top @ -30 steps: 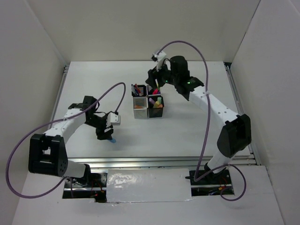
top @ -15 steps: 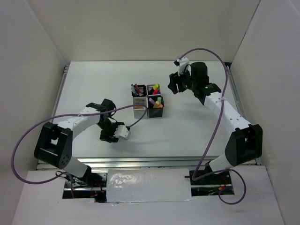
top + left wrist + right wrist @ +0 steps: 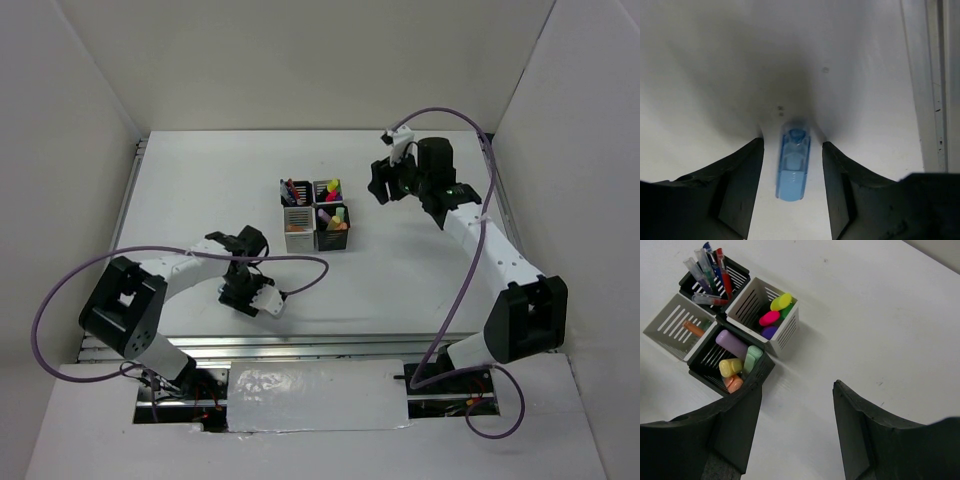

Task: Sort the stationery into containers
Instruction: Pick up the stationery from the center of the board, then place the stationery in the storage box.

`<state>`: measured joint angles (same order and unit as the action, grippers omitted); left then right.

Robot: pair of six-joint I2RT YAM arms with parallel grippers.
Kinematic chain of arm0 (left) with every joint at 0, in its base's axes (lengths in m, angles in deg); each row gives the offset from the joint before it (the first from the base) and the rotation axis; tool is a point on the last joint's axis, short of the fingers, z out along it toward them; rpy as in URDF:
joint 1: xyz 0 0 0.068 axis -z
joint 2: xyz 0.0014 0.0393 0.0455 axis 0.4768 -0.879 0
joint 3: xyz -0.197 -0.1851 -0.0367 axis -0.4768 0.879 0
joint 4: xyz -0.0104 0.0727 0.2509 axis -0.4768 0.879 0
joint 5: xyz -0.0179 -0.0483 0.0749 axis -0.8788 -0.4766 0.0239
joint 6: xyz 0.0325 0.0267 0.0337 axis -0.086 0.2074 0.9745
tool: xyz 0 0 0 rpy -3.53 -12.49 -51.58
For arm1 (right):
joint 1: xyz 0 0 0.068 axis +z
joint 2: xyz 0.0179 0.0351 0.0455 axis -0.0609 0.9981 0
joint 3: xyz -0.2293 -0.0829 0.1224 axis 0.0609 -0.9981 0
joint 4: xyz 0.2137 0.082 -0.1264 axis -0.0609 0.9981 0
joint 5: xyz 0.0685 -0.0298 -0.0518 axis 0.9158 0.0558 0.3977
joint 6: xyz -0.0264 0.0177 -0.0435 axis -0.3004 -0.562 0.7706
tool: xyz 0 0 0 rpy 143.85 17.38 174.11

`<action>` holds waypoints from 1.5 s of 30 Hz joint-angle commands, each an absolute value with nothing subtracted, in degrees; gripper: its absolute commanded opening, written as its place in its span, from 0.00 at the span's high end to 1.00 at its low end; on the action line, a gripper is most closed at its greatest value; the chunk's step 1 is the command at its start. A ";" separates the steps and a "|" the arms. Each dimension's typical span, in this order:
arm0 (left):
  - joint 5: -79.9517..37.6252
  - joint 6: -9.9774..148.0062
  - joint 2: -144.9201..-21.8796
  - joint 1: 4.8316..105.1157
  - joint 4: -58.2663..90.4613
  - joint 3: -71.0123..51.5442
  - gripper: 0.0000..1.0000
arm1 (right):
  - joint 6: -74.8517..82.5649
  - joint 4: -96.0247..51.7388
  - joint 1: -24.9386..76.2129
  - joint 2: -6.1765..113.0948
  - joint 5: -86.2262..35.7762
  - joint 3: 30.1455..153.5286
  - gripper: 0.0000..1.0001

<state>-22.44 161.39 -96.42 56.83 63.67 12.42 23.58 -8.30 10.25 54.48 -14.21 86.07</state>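
Left fingers point(image 3: 740, 190) apart, blue marker point(image 3: 793, 165) between them, wrist view only.

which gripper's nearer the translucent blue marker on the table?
Left. The left gripper straddles the translucent blue marker, fingers open, not touching it. The right gripper hangs far off, to the right of the black and white slotted pen cups.

Laboratory robot test cell. A white surface point(image 3: 400, 280) is enclosed by plain white panel walls point(image 3: 300, 60); an aluminium rail point(image 3: 350, 347) is fitted along the near edge, and purple cables point(image 3: 440, 110) are looped over the bolted arms point(image 3: 485, 245).
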 commanded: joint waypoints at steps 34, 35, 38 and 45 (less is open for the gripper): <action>-71.70 94.95 -93.60 49.31 19.56 -12.37 0.97 | 14.10 -9.11 1.44 52.97 -10.81 86.78 0.32; -71.79 93.35 -93.95 48.96 16.21 -11.49 0.97 | 13.75 -9.03 0.65 53.06 -10.20 86.87 0.32; -73.63 90.79 -97.02 48.25 13.63 -11.92 0.98 | 13.05 -8.68 -0.24 53.59 -9.49 87.22 0.32; -68.11 83.85 -99.66 46.67 -1.56 -5.78 0.94 | 13.31 -7.97 -1.29 53.77 -8.70 87.04 0.31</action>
<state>-68.80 89.46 -98.60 47.48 10.93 -7.43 14.07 -8.02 -0.92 53.41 -9.97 84.58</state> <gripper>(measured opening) 0.383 0.689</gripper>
